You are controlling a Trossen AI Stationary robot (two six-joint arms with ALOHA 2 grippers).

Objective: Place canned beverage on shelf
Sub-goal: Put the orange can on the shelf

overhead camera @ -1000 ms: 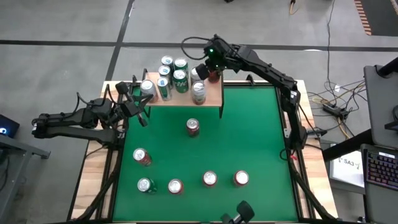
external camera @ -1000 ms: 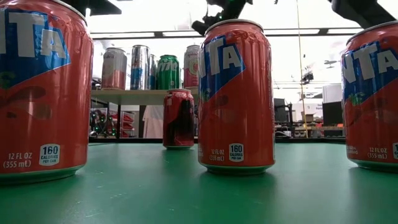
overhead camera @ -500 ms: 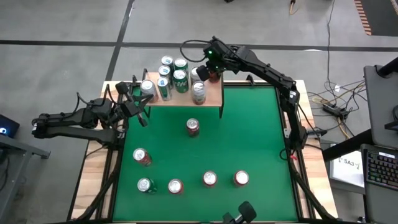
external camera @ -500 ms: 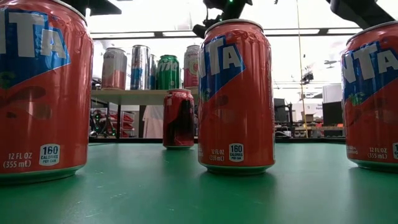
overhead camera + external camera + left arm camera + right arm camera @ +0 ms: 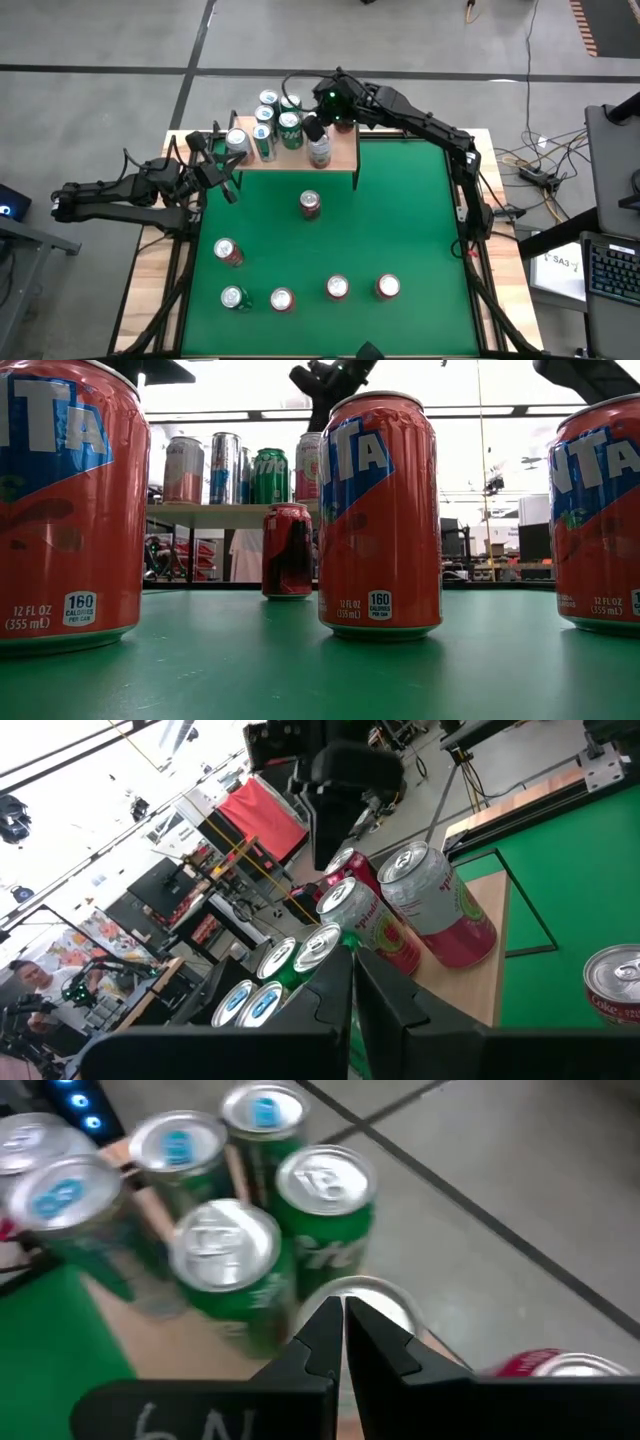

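The shelf (image 5: 340, 155), a light-wood board on black legs, stands at the table's far edge with several upright cans on it, green, silver and pink. A red can (image 5: 550, 1365) stands at its far right corner. My right gripper (image 5: 313, 128) hangs shut over the shelf's cans, above a silver can top (image 5: 352, 1295), with clear air under it in the low view (image 5: 318, 380). My left gripper (image 5: 226, 184) waits shut at the table's left edge, beside the shelf (image 5: 480, 920). Several more cans stand on the green table (image 5: 420, 220), the nearest to the shelf a red one (image 5: 310, 204).
Red cans stand in a row near the table's front edge (image 5: 337, 287), another one (image 5: 228, 251) left of them. In the low view they fill the foreground (image 5: 380, 510). The table's right half is bare green behind the row. Cables and a desk lie beyond the right edge.
My right gripper has swung toward the table's left above the shelf, from over the red can at the far right corner to over the silver can just left of it, turning a little as it went. It has stayed shut. The cans have not moved.
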